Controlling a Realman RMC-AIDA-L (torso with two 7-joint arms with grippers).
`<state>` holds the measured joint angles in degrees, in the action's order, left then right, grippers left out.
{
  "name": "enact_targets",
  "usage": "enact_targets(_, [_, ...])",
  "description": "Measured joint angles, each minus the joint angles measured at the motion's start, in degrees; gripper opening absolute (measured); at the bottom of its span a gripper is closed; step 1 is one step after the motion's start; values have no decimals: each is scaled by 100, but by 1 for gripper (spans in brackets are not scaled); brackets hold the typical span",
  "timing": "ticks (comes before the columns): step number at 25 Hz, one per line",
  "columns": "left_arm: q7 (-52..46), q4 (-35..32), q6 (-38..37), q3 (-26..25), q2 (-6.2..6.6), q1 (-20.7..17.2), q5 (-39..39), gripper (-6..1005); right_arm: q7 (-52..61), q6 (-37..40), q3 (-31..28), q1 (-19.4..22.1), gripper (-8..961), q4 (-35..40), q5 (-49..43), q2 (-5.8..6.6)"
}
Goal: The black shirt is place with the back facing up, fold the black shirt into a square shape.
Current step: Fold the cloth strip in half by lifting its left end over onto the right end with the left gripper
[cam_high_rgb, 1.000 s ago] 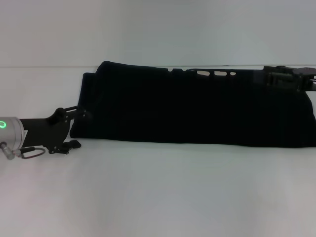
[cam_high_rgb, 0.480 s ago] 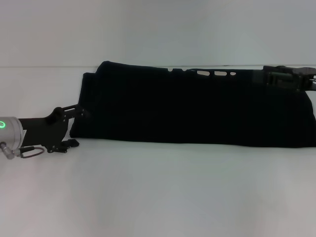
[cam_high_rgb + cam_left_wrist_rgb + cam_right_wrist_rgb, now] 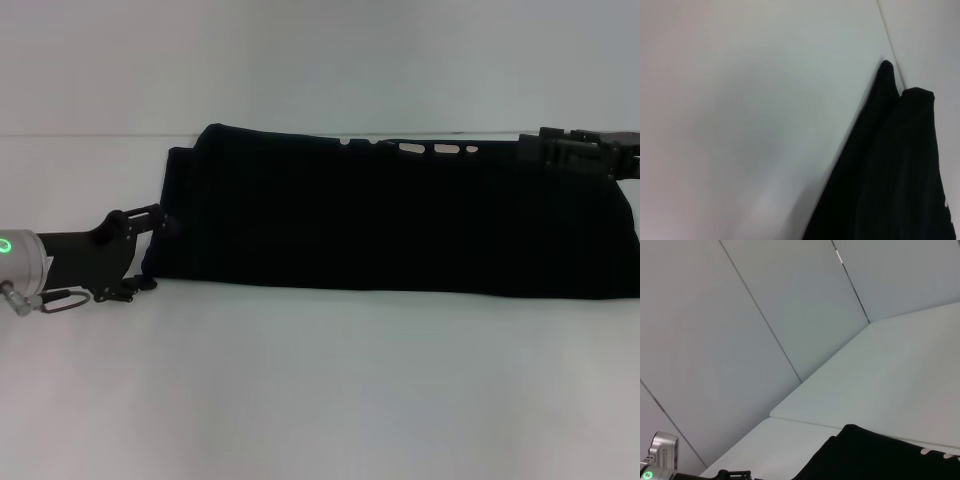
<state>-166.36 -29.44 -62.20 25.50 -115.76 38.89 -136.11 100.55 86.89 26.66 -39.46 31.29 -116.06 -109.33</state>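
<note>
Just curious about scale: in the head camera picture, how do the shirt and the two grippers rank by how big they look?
1. The black shirt, far the largest.
2. The left gripper.
3. The right gripper, which partly blends into the shirt.

The left gripper [image 3: 160, 222] shifted a little at the left end of the black shirt [image 3: 390, 215], while the right gripper [image 3: 560, 150] moved slightly at the shirt's far right corner.
</note>
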Motion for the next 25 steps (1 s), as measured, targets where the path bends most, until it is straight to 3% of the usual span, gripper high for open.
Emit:
enact_targets(8, [54, 9, 75, -1, -32, 19, 0, 935, 0, 9, -12, 0, 730, 0, 10, 2])
enact_targets(19, [60, -62, -753, -58, -5, -28, -3, 935, 8, 0, -16, 7, 730, 0, 50, 26])
enact_targets(25, [66, -20, -630, -47, -23, -12, -2, 934, 9, -31, -21, -18, 730, 0, 50, 23])
